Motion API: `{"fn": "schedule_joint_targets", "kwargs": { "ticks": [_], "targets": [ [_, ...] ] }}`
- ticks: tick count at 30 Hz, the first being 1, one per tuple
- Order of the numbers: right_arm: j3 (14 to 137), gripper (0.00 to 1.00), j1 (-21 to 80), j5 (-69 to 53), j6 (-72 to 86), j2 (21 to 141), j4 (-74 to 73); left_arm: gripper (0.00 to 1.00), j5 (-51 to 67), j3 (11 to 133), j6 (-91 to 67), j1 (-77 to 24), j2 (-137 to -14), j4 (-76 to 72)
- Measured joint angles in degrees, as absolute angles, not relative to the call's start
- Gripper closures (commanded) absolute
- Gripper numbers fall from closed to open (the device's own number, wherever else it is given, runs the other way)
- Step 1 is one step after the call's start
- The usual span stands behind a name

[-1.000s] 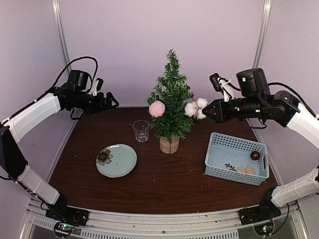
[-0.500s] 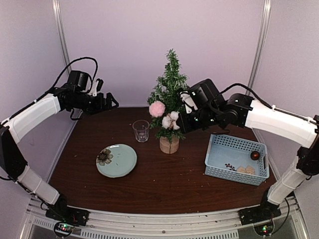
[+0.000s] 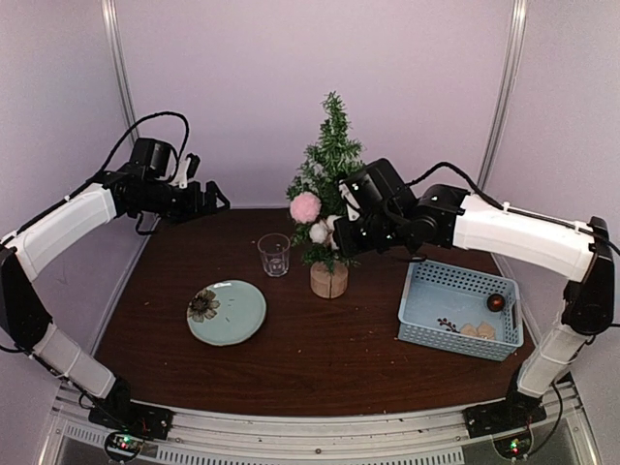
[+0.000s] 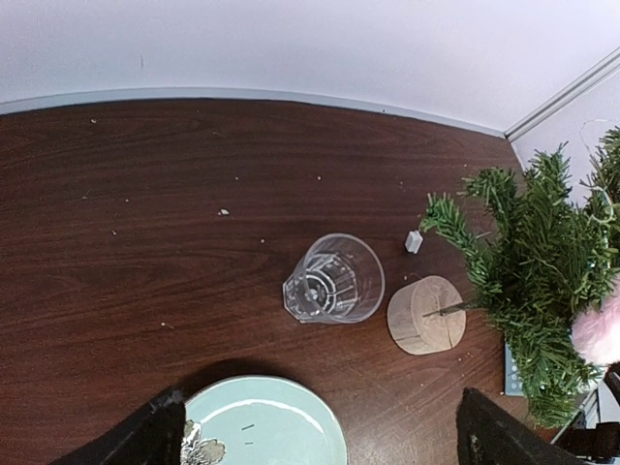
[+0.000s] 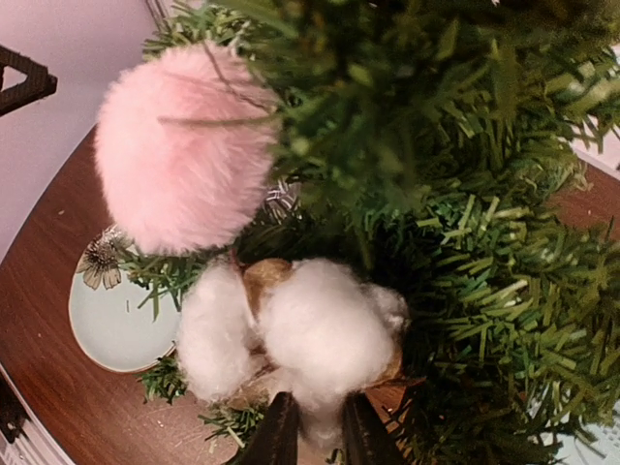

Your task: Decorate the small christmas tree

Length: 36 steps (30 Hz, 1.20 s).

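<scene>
The small christmas tree (image 3: 334, 165) stands mid-table on its round wood stump (image 3: 328, 281). A pink pompom (image 3: 305, 207) hangs on its left side. My right gripper (image 3: 334, 235) reaches into the tree's lower left branches, its fingers narrowly apart with the base of a white cotton boll (image 5: 325, 325) between them. In the right wrist view the boll sits among the green needles (image 5: 484, 242), just below the pink pompom (image 5: 184, 145), above my gripper (image 5: 312, 431). My left gripper (image 3: 218, 199) hovers high at the back left, open and empty (image 4: 320, 436).
A clear drinking glass (image 3: 274, 254) stands left of the stump (image 4: 426, 315). A pale green plate (image 3: 226, 312) with a flower on it lies in front of the glass. At the right, a blue basket (image 3: 455, 344) holds a small red ball (image 3: 495, 302) and other ornaments.
My right arm has swung left from beside the tree into its lower branches, carrying the cotton boll in below the pompom. The left arm has stayed still.
</scene>
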<state>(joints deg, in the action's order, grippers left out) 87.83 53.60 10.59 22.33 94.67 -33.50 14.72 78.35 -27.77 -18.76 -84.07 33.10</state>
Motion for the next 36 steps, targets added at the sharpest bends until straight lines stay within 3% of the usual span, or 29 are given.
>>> {"fn": "schedule_joint_targets", "kwargs": {
  "ticks": [14,22,27,36],
  "targets": [
    [86.59,0.53,53.65,11.42,23.81,91.02,-34.41,0.02,14.81,77.08,-27.81,-18.83,-83.59,33.08],
    [81.17,0.37,53.76,6.83,23.88,81.30,-33.10,0.02,14.74,72.86,-27.75,-20.53,-79.79,32.82],
    [74.85,0.33,52.99,2.22,23.99,72.51,-31.75,0.03,15.51,67.26,-27.77,-23.51,-74.76,30.33],
    [68.31,0.33,32.88,-12.67,24.01,64.34,-28.40,0.31,19.86,56.40,-31.73,-35.38,-72.51,16.08]
  ]
}}
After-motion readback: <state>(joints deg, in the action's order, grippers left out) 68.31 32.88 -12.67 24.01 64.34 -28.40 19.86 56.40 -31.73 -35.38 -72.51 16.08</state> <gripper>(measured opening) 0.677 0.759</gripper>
